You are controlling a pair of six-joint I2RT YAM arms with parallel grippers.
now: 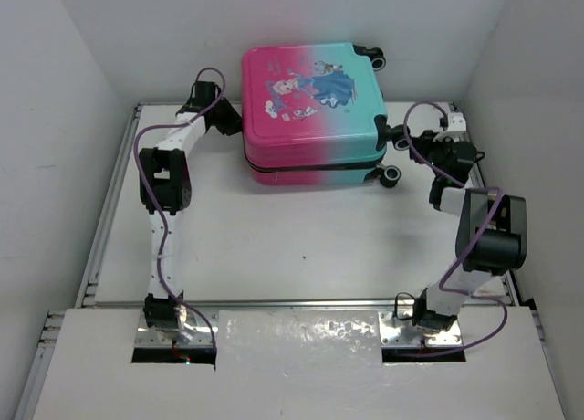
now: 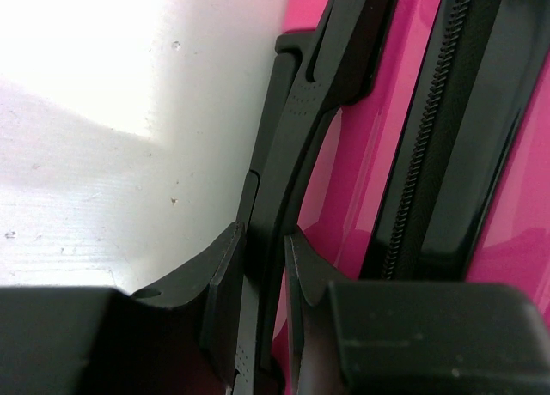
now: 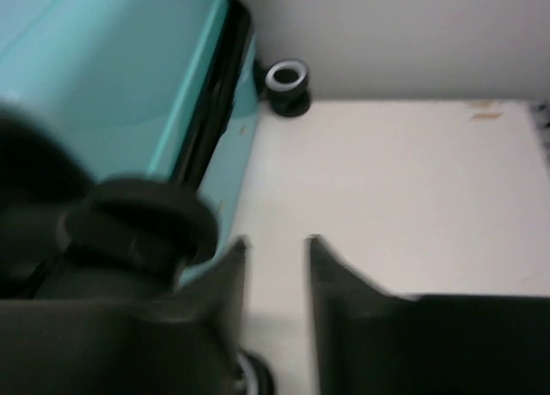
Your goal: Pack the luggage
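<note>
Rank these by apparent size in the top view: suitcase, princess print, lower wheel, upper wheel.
1. Suitcase
2. Princess print
3. Lower wheel and upper wheel: they look about alike, so they are not ranked against each other.

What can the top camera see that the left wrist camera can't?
Only the top camera shows the whole suitcase lying closed, with its princess picture, teal end, wheels, left arm and right arm. Only the left wrist camera shows, up close, the left gripper shut on the black handle, with the zipper beside it. Both show the pink shell and the white table.
</note>
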